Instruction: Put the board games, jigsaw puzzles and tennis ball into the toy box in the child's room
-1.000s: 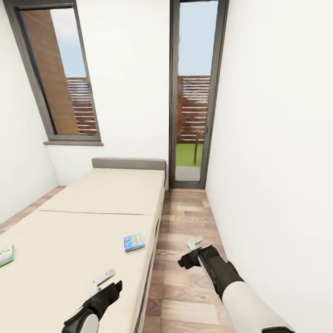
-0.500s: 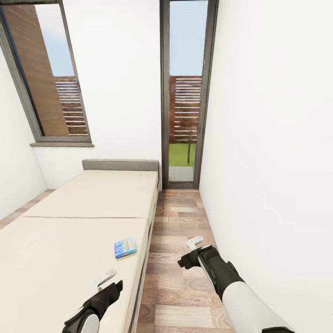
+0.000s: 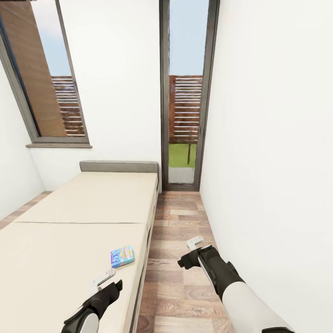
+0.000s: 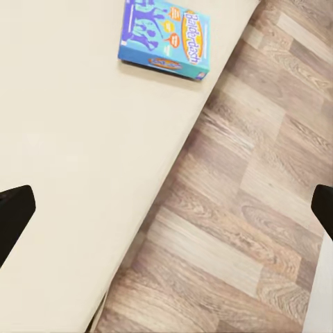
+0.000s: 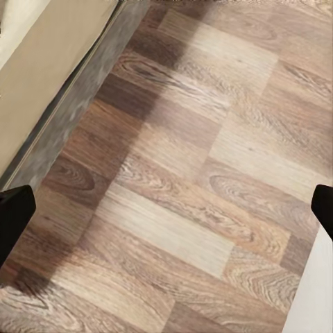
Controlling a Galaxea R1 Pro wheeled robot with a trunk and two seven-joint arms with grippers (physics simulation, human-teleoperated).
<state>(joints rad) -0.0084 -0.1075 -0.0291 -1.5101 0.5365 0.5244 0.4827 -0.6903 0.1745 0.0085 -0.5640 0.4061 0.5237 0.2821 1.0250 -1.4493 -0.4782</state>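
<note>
A small blue board game (image 3: 122,256) lies flat on the cream bed (image 3: 83,203), near the bed's right edge. The left wrist view looks down on the same blue board game (image 4: 165,38), a little ahead of the fingers. My left gripper (image 3: 102,279) hangs over the mattress just short of the box, and its jaws stand wide apart with nothing between them. My right gripper (image 3: 194,241) is over the wood floor (image 5: 187,187) beside the bed, open and empty. The toy box, table, puzzles and ball are out of view.
A narrow strip of plank floor (image 3: 178,259) runs between the bed and the white wall (image 3: 268,138) on the right. It ends at a tall glass door (image 3: 185,115). A window (image 3: 46,83) and a grey headboard (image 3: 119,166) are at the far end.
The whole picture has shifted, so the camera has moved; the green-white box at the left edge has left the view. The blue box sits lower and nearer my left gripper.
</note>
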